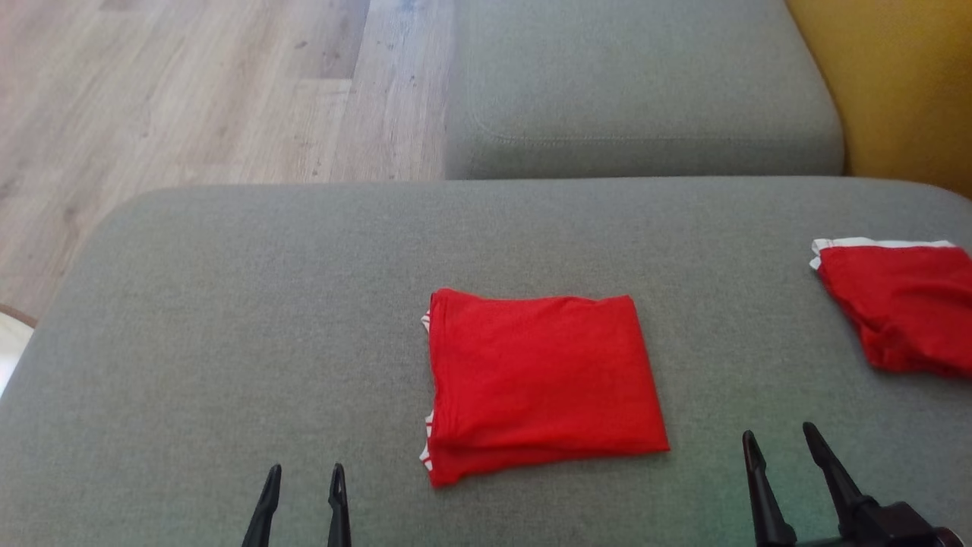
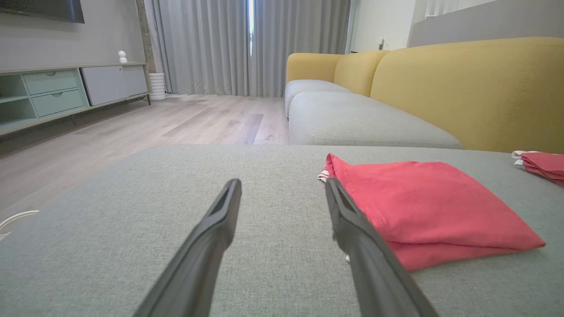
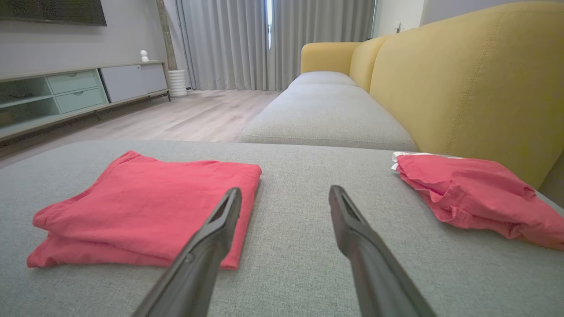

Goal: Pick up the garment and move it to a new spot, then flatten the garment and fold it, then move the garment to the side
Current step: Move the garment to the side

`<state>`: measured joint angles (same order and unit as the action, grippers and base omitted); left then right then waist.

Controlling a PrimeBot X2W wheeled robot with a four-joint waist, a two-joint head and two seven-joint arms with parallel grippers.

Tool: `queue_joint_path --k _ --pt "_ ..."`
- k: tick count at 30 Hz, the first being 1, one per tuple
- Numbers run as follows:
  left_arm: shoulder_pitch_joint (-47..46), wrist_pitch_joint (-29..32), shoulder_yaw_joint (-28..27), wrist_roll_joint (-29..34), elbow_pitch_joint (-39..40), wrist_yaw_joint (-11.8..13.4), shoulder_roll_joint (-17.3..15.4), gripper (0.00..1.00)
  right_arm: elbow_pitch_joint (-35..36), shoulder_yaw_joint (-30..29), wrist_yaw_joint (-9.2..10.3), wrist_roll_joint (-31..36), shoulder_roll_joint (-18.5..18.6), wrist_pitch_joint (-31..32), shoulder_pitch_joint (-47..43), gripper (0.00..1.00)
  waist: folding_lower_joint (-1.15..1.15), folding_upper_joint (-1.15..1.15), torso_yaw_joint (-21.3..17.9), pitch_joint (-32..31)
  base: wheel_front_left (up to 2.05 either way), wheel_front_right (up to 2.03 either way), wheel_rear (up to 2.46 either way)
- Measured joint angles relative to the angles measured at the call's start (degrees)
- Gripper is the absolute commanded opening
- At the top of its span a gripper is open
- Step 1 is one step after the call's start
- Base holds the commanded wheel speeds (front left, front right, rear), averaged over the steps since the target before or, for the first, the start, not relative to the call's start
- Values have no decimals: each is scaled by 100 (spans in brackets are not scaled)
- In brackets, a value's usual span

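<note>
you'll find the garment (image 1: 543, 380) folded square at the middle of the cushion (image 1: 228, 304). left gripper (image 1: 306, 467) and right gripper (image 1: 779, 431) flank its near edge, jaws apart and empty, probably set to carry it aside toward the other red garment (image 1: 904, 308), far right.

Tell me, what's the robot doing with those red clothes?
Nothing is being held right now. A folded red garment lies flat in the middle of the grey cushion. The left gripper and right gripper hover open and empty on either side of it. A second red garment lies off to the right. Moving the folded one aside is probably next.
</note>
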<state>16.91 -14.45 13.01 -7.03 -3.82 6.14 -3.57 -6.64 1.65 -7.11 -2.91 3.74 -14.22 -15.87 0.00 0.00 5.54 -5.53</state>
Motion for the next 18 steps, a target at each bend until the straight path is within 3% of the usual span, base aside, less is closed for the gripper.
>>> queue_joint_path --k 7,14,18 --pt "-20 0 74 -82 91 96 1 100 -249 34 0 73 43 0 329 100 1 0 54 233 0 0 0" --pt "-27 0 216 -157 41 93 1 100 -1305 204 0 89 49 0 1005 100 1 0 59 409 0 0 0" --pt "-102 0 266 -157 58 92 1 100 -1919 405 0 -221 71 256 1586 100 1 0 58 515 0 0 0"
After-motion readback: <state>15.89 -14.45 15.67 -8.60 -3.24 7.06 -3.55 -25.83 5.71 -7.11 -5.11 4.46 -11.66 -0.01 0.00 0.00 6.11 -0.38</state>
